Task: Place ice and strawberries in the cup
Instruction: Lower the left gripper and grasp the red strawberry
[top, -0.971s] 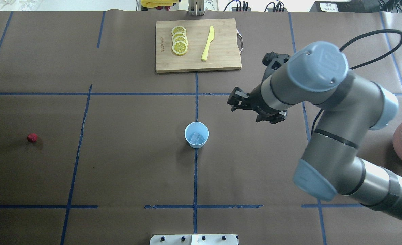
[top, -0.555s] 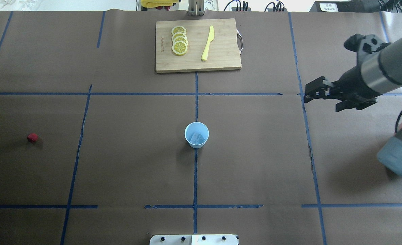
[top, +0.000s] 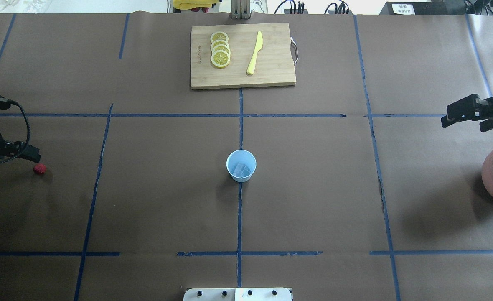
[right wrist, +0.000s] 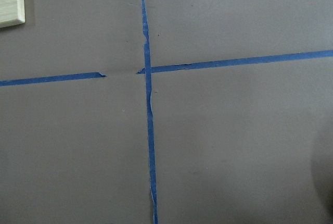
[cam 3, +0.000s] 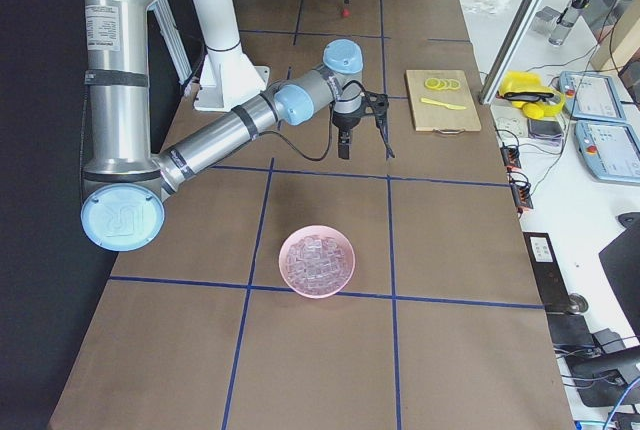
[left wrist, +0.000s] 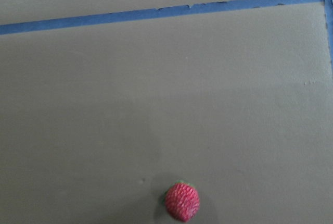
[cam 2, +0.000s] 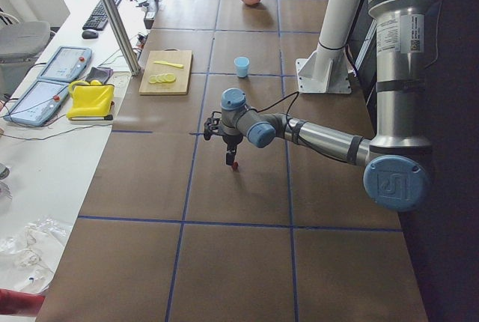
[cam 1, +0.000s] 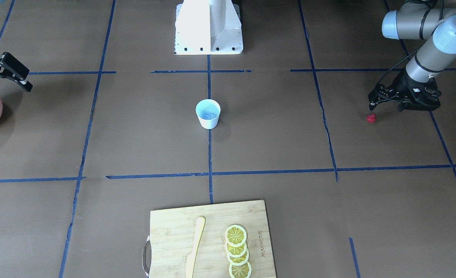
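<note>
Brown paper covers the whole table (top: pixel 146 200), marked off by blue tape lines (top: pixel 240 217). Over at the far left, the left gripper (cam 1: pixel 385 107) hangs low above the paper. Its jaws look spread and they hold nothing. Right beside one fingertip sits the strawberry (top: pixel 40 169), red and alone on the paper. It is close to the gripper but not in its grasp. The left wrist camera sees it too, low in its view, with bare paper all around.

Moving to the middle, the cup (top: pixel 241 166) stands upright on a tape line. Down inside it lies some ice (top: pixel 242 169), a few clear cubes against the light blue lining.

Beyond the cup, at the far edge of the table, rests a wooden cutting board (top: pixel 271 77). It carries a row of overlapping lemon slices (top: pixel 220 49) and a yellow knife (top: pixel 255 53) lying beside them.

On to the right side, the right gripper (top: pixel 463 123) hovers above the table, its jaws parted and empty. Just nearer the robot, at the table's right edge, sits a pink bowl (top: pixel 486 175) heaped with more ice, well apart from the cup.
</note>
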Motion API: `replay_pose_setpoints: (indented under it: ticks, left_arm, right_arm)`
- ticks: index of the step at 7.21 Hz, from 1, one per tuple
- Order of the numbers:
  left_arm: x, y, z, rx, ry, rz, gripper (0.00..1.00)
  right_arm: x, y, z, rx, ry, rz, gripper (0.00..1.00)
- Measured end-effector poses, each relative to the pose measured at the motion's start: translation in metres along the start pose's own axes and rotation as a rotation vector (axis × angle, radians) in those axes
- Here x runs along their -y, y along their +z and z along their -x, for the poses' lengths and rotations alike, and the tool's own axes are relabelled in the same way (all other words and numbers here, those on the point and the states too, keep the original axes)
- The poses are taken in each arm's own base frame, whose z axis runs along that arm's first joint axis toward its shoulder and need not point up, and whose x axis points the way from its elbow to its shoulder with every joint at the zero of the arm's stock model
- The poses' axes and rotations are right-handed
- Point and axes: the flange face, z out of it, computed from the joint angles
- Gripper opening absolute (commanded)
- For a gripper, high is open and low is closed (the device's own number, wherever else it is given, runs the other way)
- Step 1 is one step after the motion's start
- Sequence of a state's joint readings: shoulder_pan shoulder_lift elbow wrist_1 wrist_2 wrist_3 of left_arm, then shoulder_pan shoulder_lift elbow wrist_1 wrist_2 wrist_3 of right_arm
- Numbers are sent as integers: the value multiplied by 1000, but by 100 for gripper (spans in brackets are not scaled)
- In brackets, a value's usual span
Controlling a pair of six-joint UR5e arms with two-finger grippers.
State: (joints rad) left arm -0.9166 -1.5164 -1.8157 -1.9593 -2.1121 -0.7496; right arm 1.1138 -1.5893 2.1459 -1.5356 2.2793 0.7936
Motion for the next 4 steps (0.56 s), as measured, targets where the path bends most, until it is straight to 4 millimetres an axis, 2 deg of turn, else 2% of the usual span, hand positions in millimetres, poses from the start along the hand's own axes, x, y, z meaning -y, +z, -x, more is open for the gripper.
replay_pose_setpoints:
  ticks: [2, 4]
  left_arm:
    - [13, 30, -10, 11, -25, 14, 99]
    - [14, 48, -10, 7, -26, 21, 98]
  right_arm:
    - [0, 0, -3, -2, -5, 1, 100]
    - [0, 0, -3, -3, -6, -1, 100]
